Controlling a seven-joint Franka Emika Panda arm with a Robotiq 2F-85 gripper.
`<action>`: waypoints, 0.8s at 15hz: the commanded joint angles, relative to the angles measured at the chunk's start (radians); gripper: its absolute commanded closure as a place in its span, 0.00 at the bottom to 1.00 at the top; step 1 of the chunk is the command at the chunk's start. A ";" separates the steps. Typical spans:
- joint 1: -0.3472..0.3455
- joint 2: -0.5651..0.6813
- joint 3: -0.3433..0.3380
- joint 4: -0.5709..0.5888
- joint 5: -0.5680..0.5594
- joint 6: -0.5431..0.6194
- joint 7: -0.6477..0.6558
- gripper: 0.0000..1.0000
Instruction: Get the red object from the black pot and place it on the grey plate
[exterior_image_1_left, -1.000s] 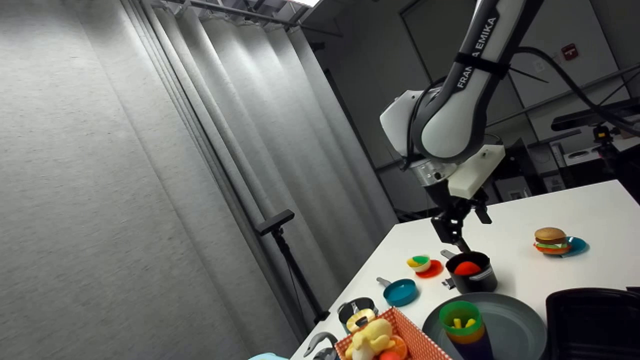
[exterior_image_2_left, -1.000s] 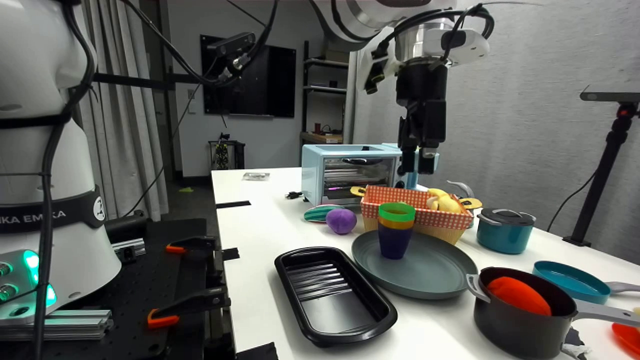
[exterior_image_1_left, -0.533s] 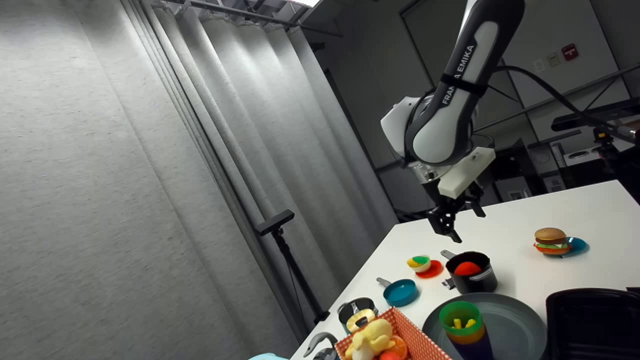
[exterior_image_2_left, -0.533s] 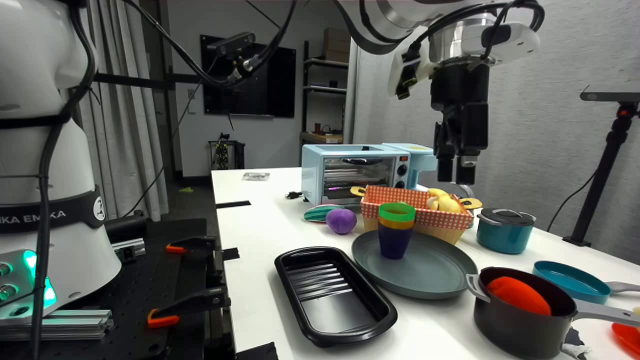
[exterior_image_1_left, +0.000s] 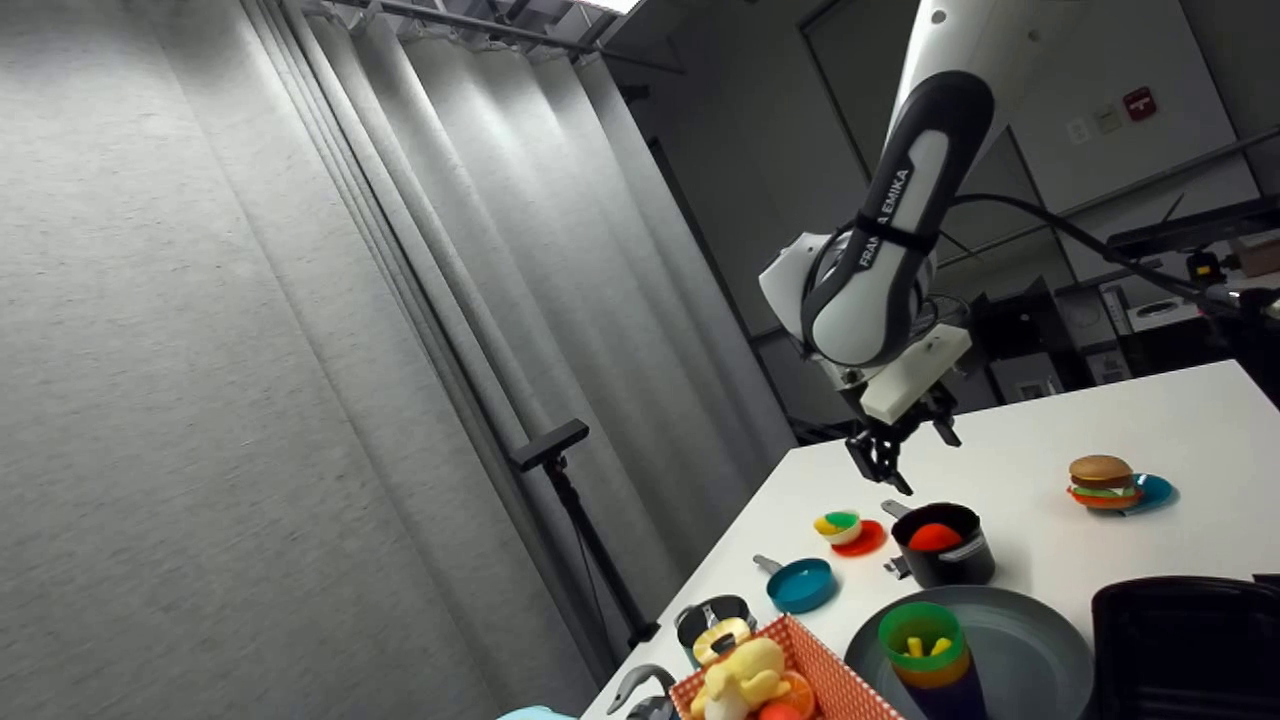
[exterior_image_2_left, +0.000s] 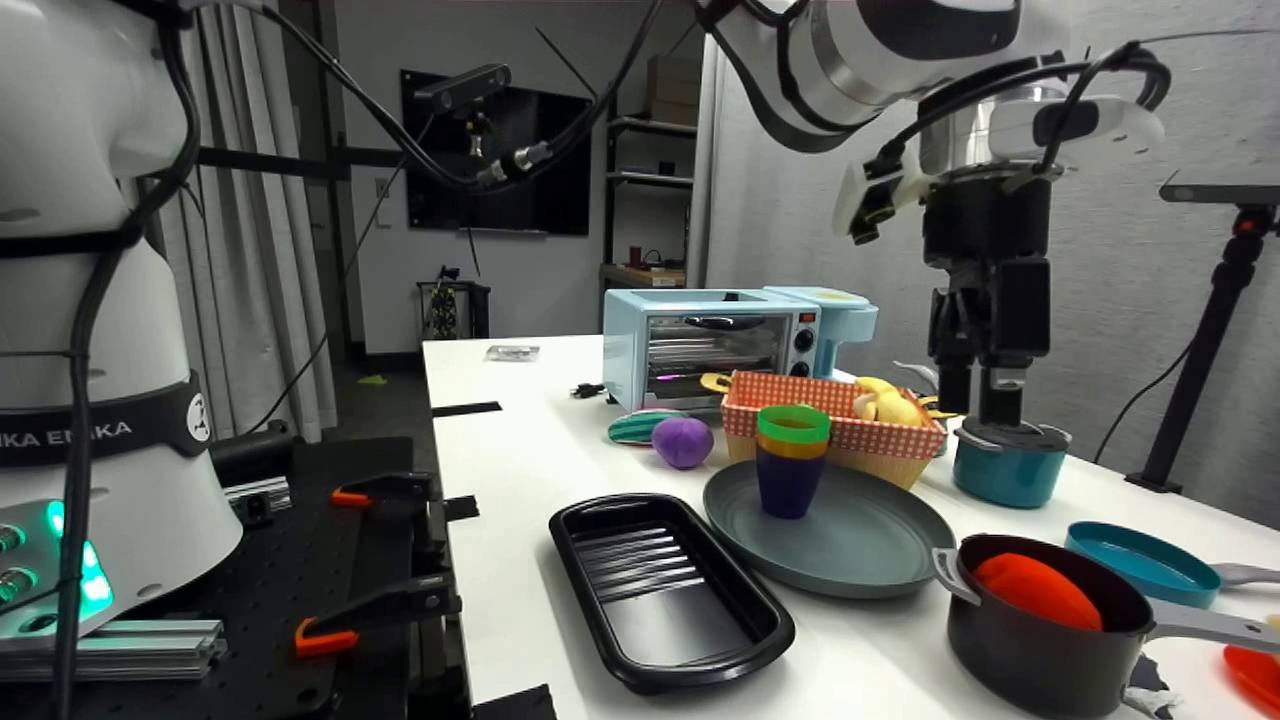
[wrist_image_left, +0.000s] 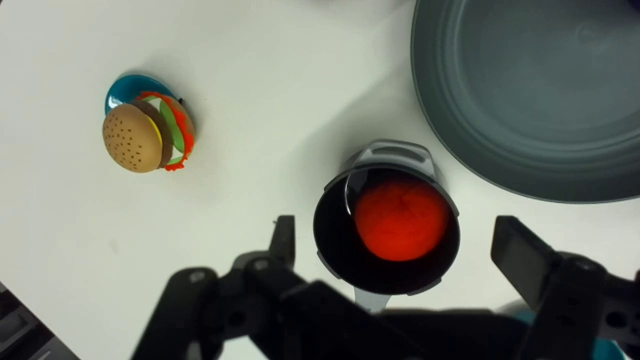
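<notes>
The red object lies inside the black pot, its rounded top showing from above and in both exterior views. The fingers are released and spread wide; they hang over the surface, higher than the pot, which shows in the gap between them in the wrist view. The pot stands upright; in an exterior view it is just beside the grey plate, to its right and nearer. A stack of coloured cups, green uppermost, stands on the plate, and yellow pieces show inside. To the plate's left, near, lies a black rectangular container. On the far side of the plate stands a basket with a red-checked lining, a yellow item showing above its rim, and farther still a light blue toaster oven. A purple rounded item and a striped green piece lie left of the basket. To the right are a teal pan and a lidded teal pot farther back. In the wrist view, well left of the black pot, a burger toy partly hides a small blue dish.
</notes>
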 joint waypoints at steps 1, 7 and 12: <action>-0.011 0.097 -0.017 0.102 0.035 0.021 0.018 0.00; -0.014 0.202 -0.037 0.214 0.070 0.017 0.030 0.00; 0.000 0.212 -0.044 0.213 0.068 0.004 0.025 0.00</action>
